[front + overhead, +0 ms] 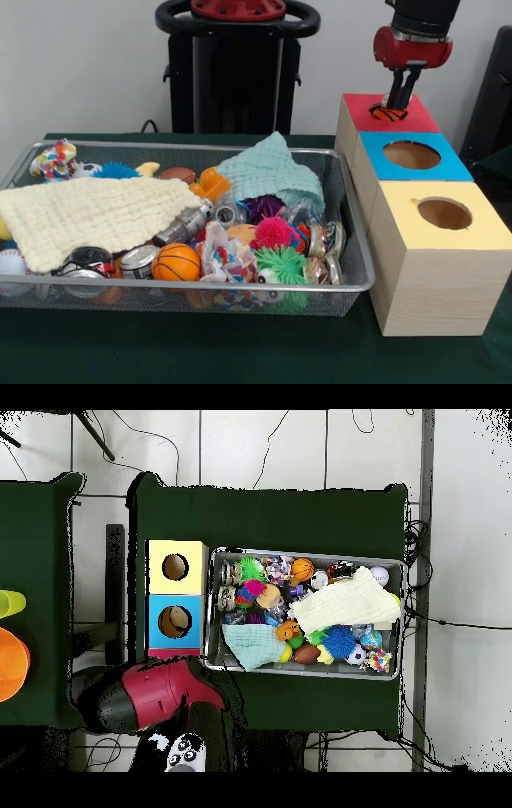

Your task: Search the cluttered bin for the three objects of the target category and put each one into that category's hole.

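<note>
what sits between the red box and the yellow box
The blue-topped box, its round hole showing, stands between the red-topped box and the yellow-topped box; the front view shows all three in one touching row.

A blue-topped box (412,156) sits just this side of the claw, and a yellow-topped box (445,214) comes next in the row – farther from it. Well off to the claw's side lie a pale yellow cloth (92,214) and a mint green cloth (270,170). Below them, farther from the claw than the mint green cloth, rest a small basketball (176,262), a pink spiky ball (274,233) and a green spiky ball (280,265). A dark green tablecloth (200,352) covers the table.
</note>
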Tool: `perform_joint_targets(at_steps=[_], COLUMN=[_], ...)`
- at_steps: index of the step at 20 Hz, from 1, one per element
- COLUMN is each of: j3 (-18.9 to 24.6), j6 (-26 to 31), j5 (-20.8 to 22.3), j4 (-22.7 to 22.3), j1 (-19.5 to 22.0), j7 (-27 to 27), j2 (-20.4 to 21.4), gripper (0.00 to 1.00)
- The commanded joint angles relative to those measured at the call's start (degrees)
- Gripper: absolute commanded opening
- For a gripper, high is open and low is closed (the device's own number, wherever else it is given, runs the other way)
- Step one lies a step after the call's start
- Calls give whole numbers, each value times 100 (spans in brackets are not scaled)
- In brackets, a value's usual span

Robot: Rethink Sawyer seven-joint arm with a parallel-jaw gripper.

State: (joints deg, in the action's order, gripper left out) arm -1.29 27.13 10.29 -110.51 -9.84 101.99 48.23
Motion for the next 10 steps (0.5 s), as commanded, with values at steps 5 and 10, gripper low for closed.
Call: perform_joint_targets(at_steps=[5, 10], j3=[426, 283], j6=[-81, -315], j5=[271, 522], j4=[-313, -315], j1=[122, 40], j7=[261, 261], j2=[-365, -616], gripper=[0, 0])
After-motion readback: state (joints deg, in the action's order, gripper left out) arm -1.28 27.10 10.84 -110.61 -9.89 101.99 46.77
